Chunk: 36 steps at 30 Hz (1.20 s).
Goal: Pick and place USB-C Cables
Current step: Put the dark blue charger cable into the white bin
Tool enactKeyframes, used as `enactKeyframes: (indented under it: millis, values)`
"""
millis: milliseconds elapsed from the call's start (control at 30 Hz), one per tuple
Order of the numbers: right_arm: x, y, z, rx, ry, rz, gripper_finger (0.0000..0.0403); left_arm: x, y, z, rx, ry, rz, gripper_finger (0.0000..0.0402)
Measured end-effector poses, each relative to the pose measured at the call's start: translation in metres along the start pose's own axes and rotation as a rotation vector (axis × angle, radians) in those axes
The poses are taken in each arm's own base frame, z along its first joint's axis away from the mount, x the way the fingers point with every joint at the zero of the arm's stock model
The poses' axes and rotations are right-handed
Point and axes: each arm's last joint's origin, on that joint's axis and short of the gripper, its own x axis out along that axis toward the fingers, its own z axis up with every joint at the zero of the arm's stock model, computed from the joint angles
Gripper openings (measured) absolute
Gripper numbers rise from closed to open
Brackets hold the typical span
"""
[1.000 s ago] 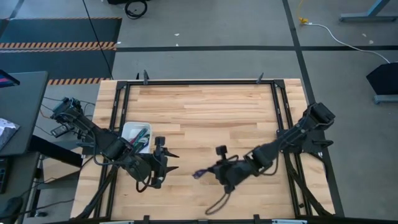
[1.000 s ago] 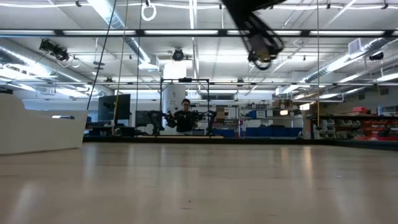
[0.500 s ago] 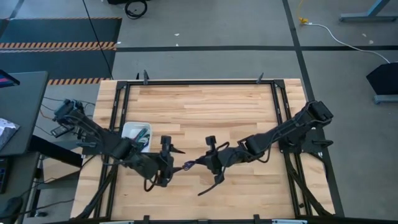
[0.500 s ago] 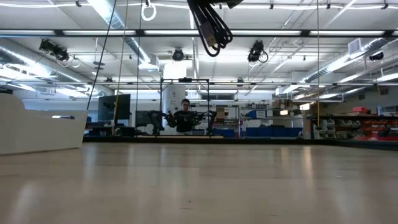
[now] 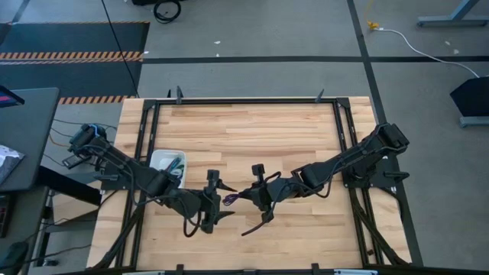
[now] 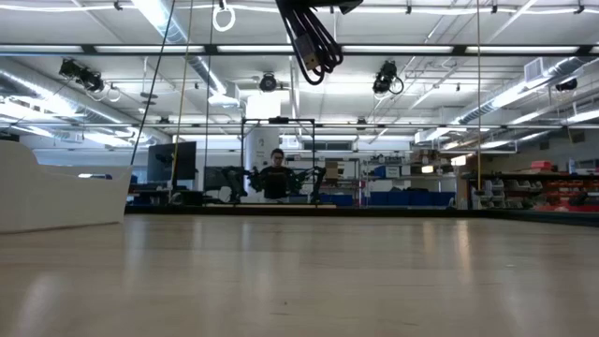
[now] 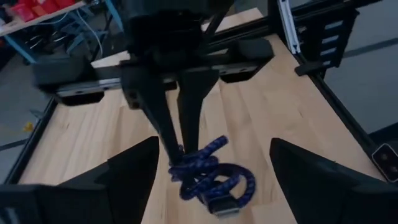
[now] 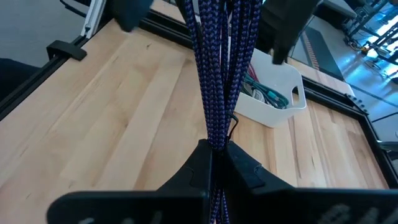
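The purple braided USB-C cable (image 7: 211, 177) is a small coiled bundle in the air over the near middle of the table, also seen in the high view (image 5: 231, 199). My right gripper (image 5: 243, 195) is shut on it. My left gripper (image 7: 214, 155) is open, with one finger on each side of the bundle and not touching it; the high view shows it just left of the cable (image 5: 223, 203). A white tray (image 8: 267, 112) near the table's left edge holds green and teal cables (image 8: 264, 92). The other cables are in that tray. My right gripper (image 8: 216, 149) pinches several strands of the purple cable (image 8: 214, 132) between its two fingers (image 7: 186, 112). The fingers slant down from the table's right side onto the upper part of the bundle (image 7: 183, 155). The coil and its silver plug (image 7: 221, 205) hang below them, lifted clear.
The white tray (image 5: 157, 159) sits at the table's left side behind my left arm. A black frame (image 5: 244, 100) runs round the wooden table. Loops of the purple cable (image 6: 314, 47) hang at the top of the low view. A person sits far off in the room (image 6: 274, 173).
My right gripper has carried the purple cable toward the table's left and slightly toward the far edge, then held still. My left gripper has moved toward the table's right until its open fingers stand on either side of the hanging bundle.
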Motion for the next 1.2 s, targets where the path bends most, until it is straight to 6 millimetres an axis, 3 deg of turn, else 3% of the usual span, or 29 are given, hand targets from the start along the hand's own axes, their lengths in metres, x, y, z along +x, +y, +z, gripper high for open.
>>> enactKeyframes:
  millis: [200,500,833,1200]
  values:
    - [0.0,0.0,0.0,0.0,-0.001,0.0,0.0021,0.001,0.001,-0.003,-0.057,0.029,0.005,0.0257]
    - [0.0,0.0,0.0,0.004,0.0,0.003,0.0041,0.0,0.002,-0.005,-0.068,0.047,0.012,0.0031]
    - [-0.001,0.002,-0.003,-0.003,0.02,0.056,0.0081,-0.001,0.002,-0.009,-0.069,0.08,0.013,0.0026]
    - [-0.002,0.002,-0.022,0.124,0.218,0.071,0.0196,-0.011,0.005,-0.021,-0.124,0.202,0.044,0.0031]
